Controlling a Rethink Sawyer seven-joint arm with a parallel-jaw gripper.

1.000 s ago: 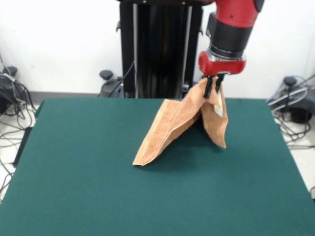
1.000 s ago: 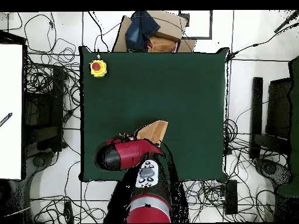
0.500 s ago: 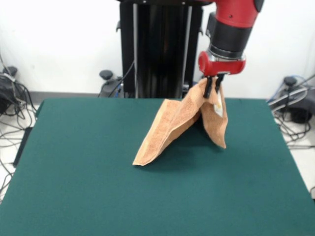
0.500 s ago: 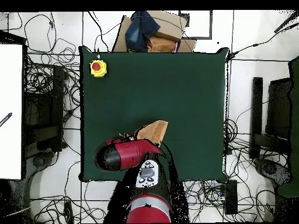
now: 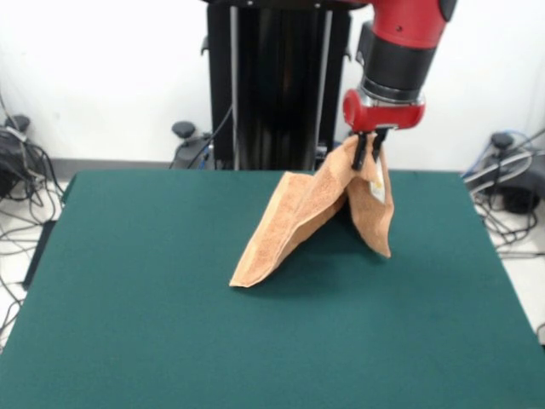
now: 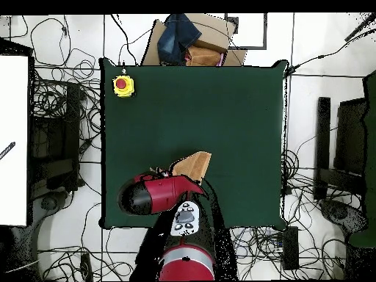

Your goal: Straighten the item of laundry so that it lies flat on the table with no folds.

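orange-tan towel [image 5: 311,213] pinched in the hand [image 5: 370,156], draping below it onto table [image 5: 153,324]

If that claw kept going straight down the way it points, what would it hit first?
The gripper points down, shut on the towel. Going lower, it would likely press the hanging cloth beneath it first, then the green table.

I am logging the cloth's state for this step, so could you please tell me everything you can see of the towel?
The towel is a light orange-tan terry cloth, folded and creased. The gripper is shut on its top edge and holds it up off the table. From there one part slopes down to a corner resting on the green cloth, and a shorter flap hangs on the other side. From overhead, only a small tan patch shows beside the red arm.
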